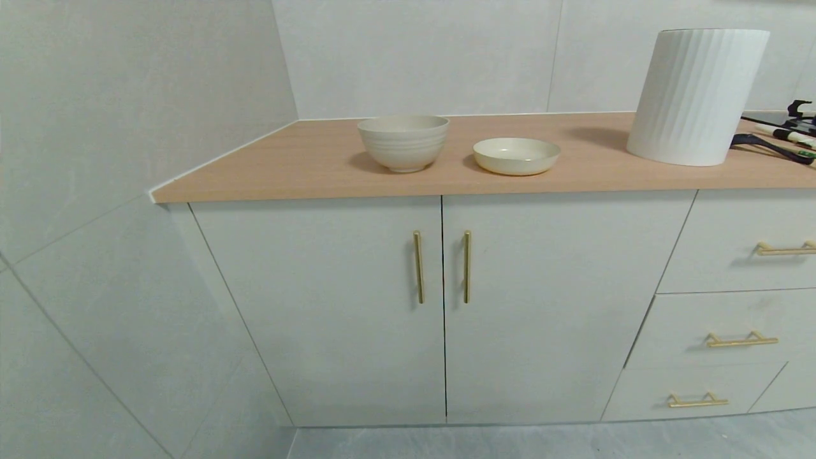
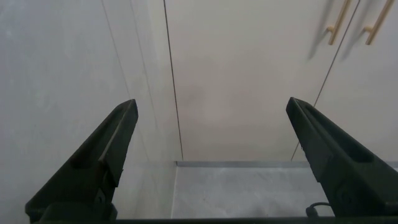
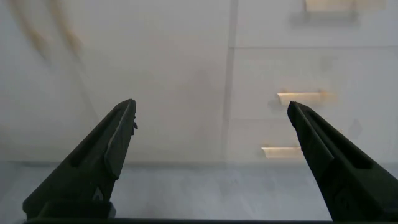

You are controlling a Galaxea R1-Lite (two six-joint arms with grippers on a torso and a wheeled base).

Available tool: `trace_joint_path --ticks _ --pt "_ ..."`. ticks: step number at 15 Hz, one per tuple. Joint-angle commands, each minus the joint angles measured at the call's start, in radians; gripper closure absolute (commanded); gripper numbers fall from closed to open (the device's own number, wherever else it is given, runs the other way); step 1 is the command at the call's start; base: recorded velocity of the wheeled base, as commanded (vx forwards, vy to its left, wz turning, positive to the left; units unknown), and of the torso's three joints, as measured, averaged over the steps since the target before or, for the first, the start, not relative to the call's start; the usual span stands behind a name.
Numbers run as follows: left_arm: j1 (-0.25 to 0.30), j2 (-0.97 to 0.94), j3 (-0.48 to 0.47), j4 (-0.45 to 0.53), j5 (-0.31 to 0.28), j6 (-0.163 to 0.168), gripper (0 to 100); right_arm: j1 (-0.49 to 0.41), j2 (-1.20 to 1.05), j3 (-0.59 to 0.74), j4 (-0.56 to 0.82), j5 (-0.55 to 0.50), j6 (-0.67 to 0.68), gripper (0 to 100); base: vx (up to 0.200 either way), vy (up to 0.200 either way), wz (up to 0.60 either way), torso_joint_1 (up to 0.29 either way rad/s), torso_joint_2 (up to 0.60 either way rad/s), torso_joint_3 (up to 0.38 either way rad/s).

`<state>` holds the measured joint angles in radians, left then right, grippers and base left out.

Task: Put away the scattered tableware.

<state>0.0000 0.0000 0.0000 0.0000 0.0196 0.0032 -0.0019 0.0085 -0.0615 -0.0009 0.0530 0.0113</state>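
A ribbed cream bowl [image 1: 403,141] stands on the wooden countertop [image 1: 306,162]. A shallow cream dish [image 1: 516,155] sits just to its right, a small gap between them. My left gripper [image 2: 211,115] is open, low in front of the left cabinet door [image 2: 249,74], its dark fingers [image 2: 106,155] spread wide with nothing between them. My right gripper [image 3: 211,115] is open too, low before the drawer fronts [image 3: 311,74], and holds nothing.
A tall white ribbed cylinder [image 1: 698,95] stands at the counter's right, with dark utensils [image 1: 774,143] beyond it. Below are two cabinet doors with gold handles [image 1: 419,266] and a drawer stack [image 1: 733,299] at the right. A tiled wall [image 1: 95,191] closes the left side.
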Motion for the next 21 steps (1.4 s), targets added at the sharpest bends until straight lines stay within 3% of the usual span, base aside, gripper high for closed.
trace_joint_path --ticks 1,6,7,9,12,17,21 --pt "0.0 0.002 0.0 0.0 0.0 0.0 0 0.017 0.084 -0.104 -0.016 0.088 0.032 0 0.0 0.0 0.0 0.0 0.0 0.0" --pt "0.0 0.002 0.0 0.0 0.0 0.0 0 0.033 0.393 -0.268 -0.016 0.229 0.022 0 0.0 0.0 0.0 0.0 0.0 0.0" --pt "0.0 0.002 0.0 0.0 0.0 0.0 0 0.046 0.541 -0.302 -0.018 0.28 0.022 0 0.0 0.0 0.0 0.0 0.0 0.0" --pt "0.0 0.002 0.0 0.0 0.0 0.0 0 0.088 0.685 -0.325 -0.033 0.283 -0.007 0 0.0 0.0 0.0 0.0 0.0 0.0" --pt "0.0 0.002 0.0 0.0 0.0 0.0 0 0.221 1.005 -0.376 -0.2 0.278 -0.016 0 0.0 0.0 0.0 0.0 0.0 0.0" --pt "0.0 0.002 0.0 0.0 0.0 0.0 0 0.3 1.372 -0.538 -0.453 0.283 0.015 0 0.0 0.0 0.0 0.0 0.0 0.0" --pt "0.0 0.002 0.0 0.0 0.0 0.0 0 0.388 1.515 -0.689 -0.459 0.284 0.036 0 0.0 0.0 0.0 0.0 0.0 0.0"
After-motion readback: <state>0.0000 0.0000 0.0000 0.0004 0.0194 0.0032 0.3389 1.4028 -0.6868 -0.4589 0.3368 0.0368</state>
